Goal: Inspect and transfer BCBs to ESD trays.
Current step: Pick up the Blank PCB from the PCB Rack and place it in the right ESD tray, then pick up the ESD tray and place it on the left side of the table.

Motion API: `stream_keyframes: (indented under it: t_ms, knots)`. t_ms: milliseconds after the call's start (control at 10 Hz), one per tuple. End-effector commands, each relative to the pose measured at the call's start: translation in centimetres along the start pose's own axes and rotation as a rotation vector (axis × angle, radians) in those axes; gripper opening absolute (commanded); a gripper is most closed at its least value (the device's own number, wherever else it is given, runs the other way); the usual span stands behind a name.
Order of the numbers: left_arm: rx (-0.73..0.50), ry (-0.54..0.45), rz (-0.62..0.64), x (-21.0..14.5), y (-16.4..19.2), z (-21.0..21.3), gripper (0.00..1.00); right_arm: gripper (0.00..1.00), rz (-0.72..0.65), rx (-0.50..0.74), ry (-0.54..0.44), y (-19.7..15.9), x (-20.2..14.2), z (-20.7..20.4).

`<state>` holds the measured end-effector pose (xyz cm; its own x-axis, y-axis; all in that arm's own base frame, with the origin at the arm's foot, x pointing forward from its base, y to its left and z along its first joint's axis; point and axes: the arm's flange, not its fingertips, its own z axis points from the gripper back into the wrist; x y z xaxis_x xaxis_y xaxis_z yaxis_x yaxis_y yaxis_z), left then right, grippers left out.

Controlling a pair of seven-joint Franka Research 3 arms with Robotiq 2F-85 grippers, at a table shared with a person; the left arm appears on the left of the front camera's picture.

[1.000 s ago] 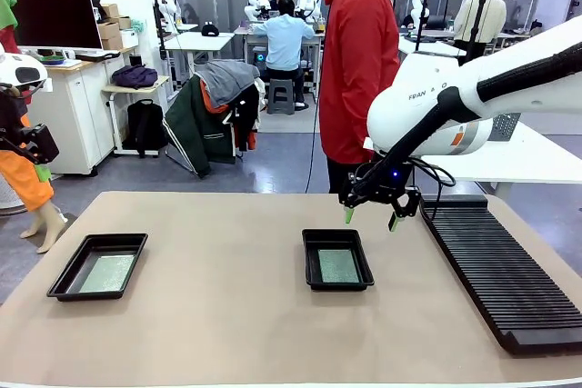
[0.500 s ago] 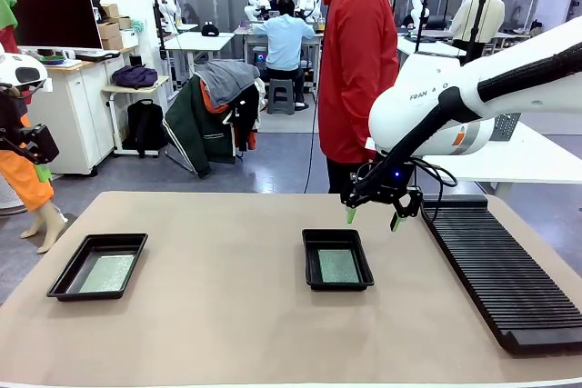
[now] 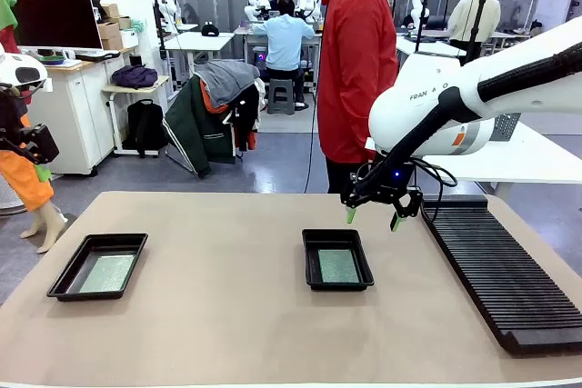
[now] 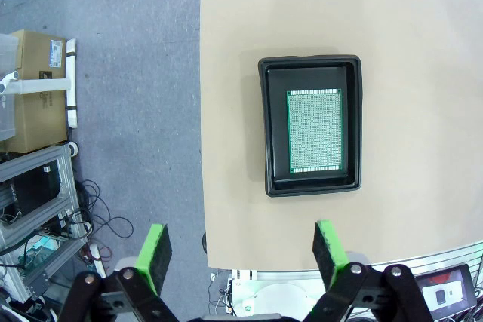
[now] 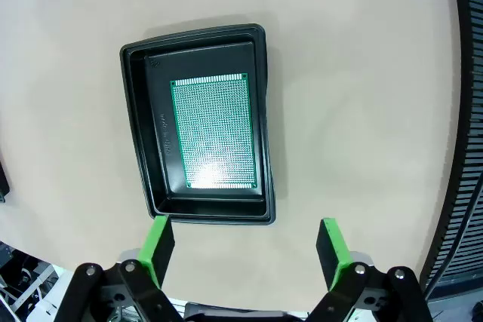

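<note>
Two black ESD trays lie on the tan table. The left tray holds a green BCB; the left wrist view looks down on this tray and its board from high above. The middle tray holds another BCB, which the right wrist view also shows as a board lying inside the tray. My right gripper hangs open above the table just behind the middle tray, nothing between its fingers. My left gripper stands open and empty, well above the left tray.
A long black ribbed rack runs along the table's right side. A person in a red jacket stands at the far edge behind the right arm. Bare table lies between the two trays.
</note>
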<state>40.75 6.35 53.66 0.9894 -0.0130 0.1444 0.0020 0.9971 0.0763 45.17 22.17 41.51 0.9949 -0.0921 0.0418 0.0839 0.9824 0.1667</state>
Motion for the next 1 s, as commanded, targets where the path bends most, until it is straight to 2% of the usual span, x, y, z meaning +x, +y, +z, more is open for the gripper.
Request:
stream_keyframes:
  t_ms: [0,900]
  knots:
    - [-0.005,-0.002,-0.003,-0.11,0.15,-0.20,1.00,1.00,0.003,0.001,0.000,0.23,-0.10,0.05]
    - [-0.005,-0.002,-0.003,-0.11,0.15,-0.20,1.00,1.00,0.003,0.001,0.000,0.23,-0.10,0.05]
